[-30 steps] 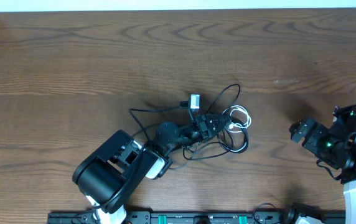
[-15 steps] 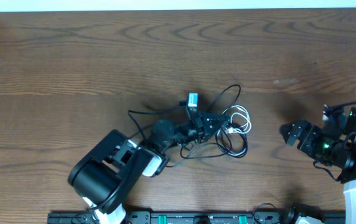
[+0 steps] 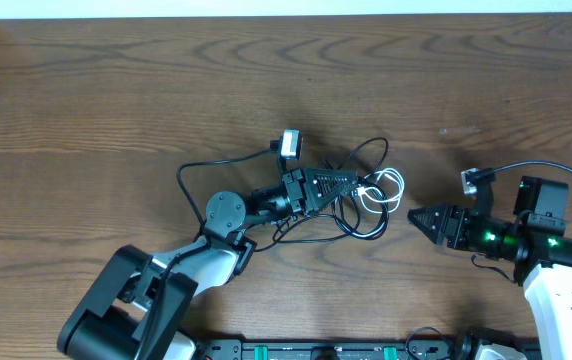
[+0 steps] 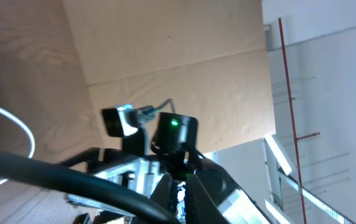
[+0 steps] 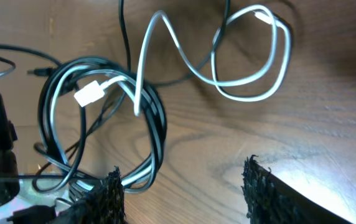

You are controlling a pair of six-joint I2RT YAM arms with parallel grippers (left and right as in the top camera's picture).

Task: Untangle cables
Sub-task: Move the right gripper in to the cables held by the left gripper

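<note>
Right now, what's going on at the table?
The left hand is shut on the tangled cables in the middle of the table: black loops with a white cable threaded through. The right hand, open and holding nothing, sits just to their right, low and pointed at the tangle. Nothing looks separated yet.
</note>
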